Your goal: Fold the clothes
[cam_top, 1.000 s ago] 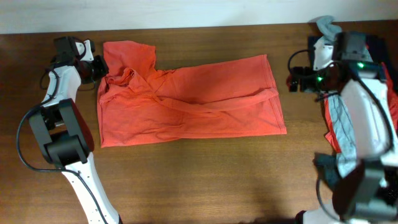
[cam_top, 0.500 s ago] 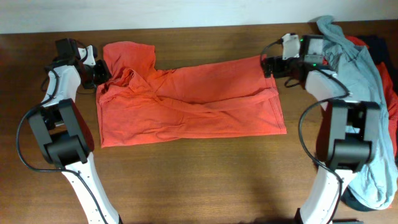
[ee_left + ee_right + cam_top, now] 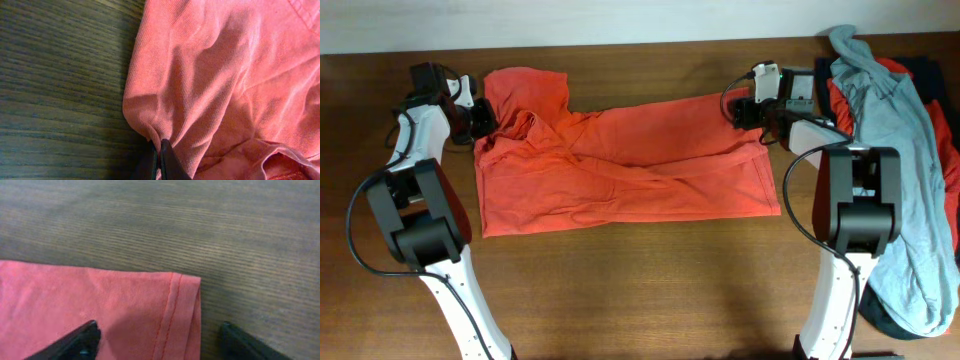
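Grey-blue garment heaped near the orange T-shirt.

Orange-red shirt on a dark brown wood-grain table
Shirt's plain, no print showing. Grey-blue garment lies over a red piece and a navy piece.

no legible text on orange T-shirt, none elsewhere

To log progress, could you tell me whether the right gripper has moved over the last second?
Yes. In the overhead view the right gripper moved leftward, from off the T-shirt onto its top hem corner.
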